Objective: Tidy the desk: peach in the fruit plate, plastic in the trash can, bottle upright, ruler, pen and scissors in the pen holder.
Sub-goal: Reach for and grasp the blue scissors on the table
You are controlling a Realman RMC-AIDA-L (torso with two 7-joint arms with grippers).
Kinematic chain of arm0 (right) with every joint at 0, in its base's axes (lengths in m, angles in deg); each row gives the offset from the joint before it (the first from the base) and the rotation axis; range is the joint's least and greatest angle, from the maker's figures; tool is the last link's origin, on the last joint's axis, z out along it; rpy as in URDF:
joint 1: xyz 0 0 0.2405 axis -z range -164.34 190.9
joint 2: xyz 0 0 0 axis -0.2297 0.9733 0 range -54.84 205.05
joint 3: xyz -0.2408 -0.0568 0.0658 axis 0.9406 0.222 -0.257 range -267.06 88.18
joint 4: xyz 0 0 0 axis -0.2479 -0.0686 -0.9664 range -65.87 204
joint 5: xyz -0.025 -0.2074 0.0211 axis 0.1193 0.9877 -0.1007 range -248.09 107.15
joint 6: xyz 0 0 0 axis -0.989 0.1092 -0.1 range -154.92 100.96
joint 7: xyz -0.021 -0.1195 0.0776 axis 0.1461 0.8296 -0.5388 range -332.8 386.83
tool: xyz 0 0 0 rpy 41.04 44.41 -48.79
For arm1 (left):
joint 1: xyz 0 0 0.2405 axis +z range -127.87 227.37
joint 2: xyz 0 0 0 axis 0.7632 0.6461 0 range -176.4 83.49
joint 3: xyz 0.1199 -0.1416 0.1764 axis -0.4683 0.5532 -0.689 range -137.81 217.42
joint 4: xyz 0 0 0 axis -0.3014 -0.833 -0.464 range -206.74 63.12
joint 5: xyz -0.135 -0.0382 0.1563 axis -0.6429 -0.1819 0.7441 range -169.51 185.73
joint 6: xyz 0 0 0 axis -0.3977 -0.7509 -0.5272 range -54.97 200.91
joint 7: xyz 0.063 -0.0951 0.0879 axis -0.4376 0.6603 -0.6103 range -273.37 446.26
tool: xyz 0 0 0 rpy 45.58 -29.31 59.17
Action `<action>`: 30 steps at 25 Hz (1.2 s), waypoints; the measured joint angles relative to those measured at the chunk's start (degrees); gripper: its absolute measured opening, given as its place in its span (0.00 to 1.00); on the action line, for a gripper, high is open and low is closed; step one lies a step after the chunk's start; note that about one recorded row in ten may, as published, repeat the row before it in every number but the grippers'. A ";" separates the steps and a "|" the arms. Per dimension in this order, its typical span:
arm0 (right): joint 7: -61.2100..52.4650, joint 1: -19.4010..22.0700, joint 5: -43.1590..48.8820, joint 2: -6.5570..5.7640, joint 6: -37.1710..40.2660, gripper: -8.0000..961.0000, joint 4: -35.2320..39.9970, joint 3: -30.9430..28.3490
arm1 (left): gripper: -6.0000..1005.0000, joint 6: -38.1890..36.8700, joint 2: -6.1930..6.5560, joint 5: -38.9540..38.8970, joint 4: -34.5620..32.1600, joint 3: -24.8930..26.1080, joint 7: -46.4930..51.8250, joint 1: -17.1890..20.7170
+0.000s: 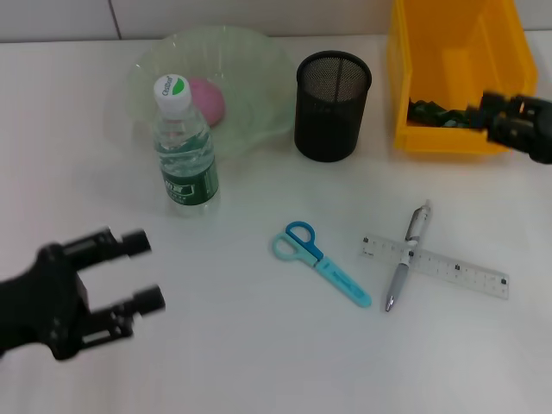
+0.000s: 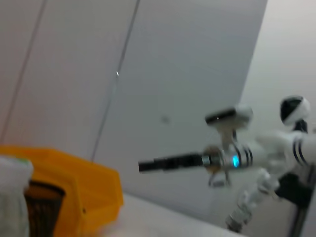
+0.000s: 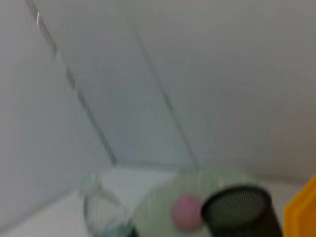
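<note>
The pink peach (image 1: pixel 207 100) already lies in the translucent pale-green fruit plate (image 1: pixel 259 65) at the far left, and the clear plastic water bottle with a green label and white cap (image 1: pixel 185 148) stands upright just in front of that plate, so what seems left is the stationery. The blue-handled scissors (image 1: pixel 321 263) lie flat near the middle of the white desk (image 1: pixel 259 362), and to their right the silver pen (image 1: pixel 407 256) lies crossed over the clear plastic ruler (image 1: pixel 435 266), touching it. The black mesh pen holder (image 1: pixel 332 105) stands at the far middle, beside the yellow plastic bin (image 1: pixel 453 69) that serves as the trash can and holds dark scraps. The left gripper (image 1: pixel 147 272) hovers at the near left with its fingers spread and nothing between them; the right gripper (image 1: pixel 496 114) hangs at the front edge of the yellow bin on the far right, and whether its fingers are apart I cannot tell. The main risk, as I judge it, is the crossed pair: a grip on the pen may drag or flip the ruler, and the flat ruler gives fingers little to pinch. A left-arm reach across to the scissors could also clip the bottle and topple it, and a long item dropped off-centre may tip the light mesh holder.
</note>
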 joint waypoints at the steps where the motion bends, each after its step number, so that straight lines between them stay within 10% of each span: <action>1: -8.82 -0.44 5.60 0.07 2.96 0.58 9.31 2.96 | 0.72 0.50 -0.14 1.77 -0.01 0.00 -0.02 -0.26; 13: -50.32 -7.15 26.81 1.08 18.91 0.59 50.70 27.52 | 0.72 6.58 -1.63 6.38 -0.10 -0.05 1.95 -2.77; 30: -71.40 -17.27 41.70 1.33 11.39 0.69 43.79 64.16 | 0.72 10.77 -2.02 6.62 -0.12 -0.09 3.63 -4.35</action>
